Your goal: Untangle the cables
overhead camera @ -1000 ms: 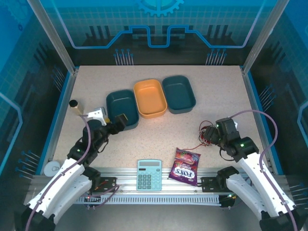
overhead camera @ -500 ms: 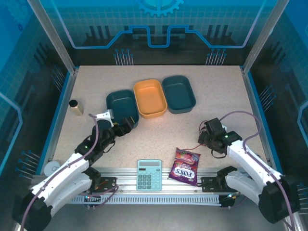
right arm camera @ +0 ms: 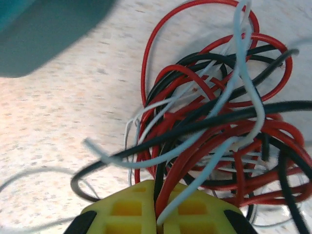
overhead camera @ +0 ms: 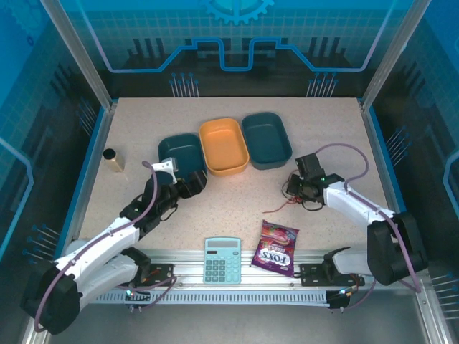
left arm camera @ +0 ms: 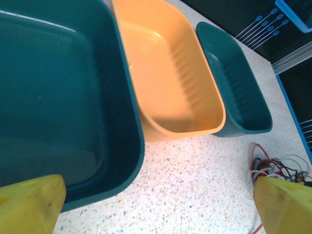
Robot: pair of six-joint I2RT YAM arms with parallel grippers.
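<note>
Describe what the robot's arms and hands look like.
The left arm and right arm have white shells with black joints, and a thin lilac cable loops along each. The left hand and right hand are black, with chunky yellow fingers moulded with square recesses.

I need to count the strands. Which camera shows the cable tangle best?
The right wrist view: the cables appear close up, red, black and white strands distinct, some pinched in the shut right hand. The top view gives a small dark clump beside that hand. The left wrist view catches them at its lower right edge.
</note>
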